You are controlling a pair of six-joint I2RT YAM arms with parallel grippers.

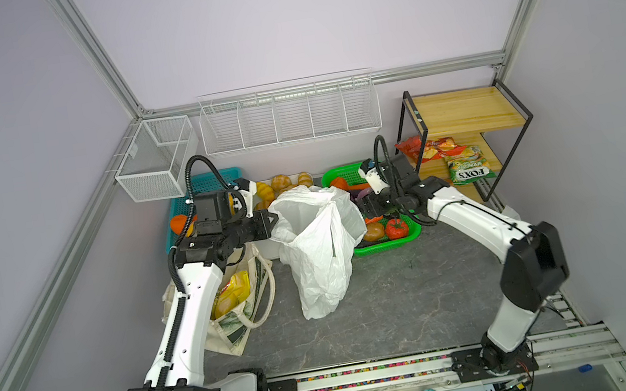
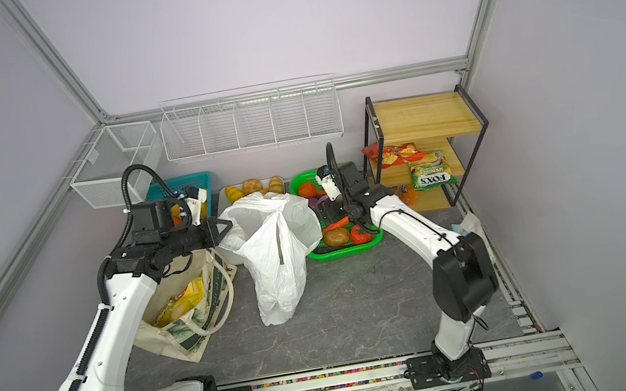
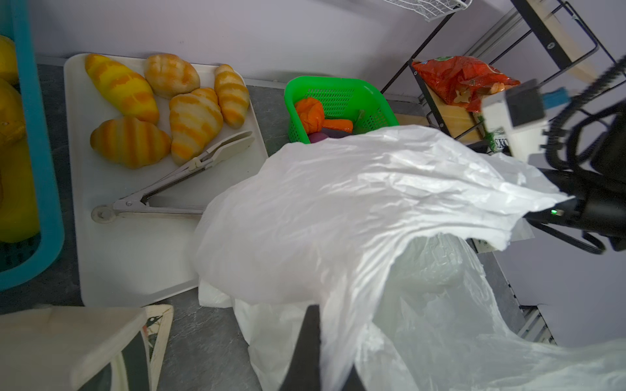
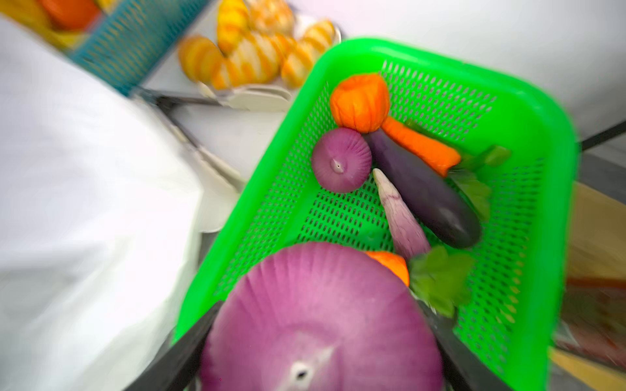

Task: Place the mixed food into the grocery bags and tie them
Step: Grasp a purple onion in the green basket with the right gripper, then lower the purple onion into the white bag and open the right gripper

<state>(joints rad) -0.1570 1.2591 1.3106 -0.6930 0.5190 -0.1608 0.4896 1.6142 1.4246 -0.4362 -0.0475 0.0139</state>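
Starting at my left, the cream canvas tote [image 1: 239,329] is lying under my arm, with yellow snack packets [image 1: 233,292] inside. My left gripper [image 1: 272,220] is pinching fully closed on the rim of the white plastic bag [image 1: 320,254], propping its mouth open. My right gripper [image 1: 372,209] is clamping a purple onion [image 4: 318,315] at the green basket [image 1: 388,246]. I judge the thin film could slip free and collapse the mouth, or the round onion could squirt out. The bag's raised handle flap is standing between onion and opening.
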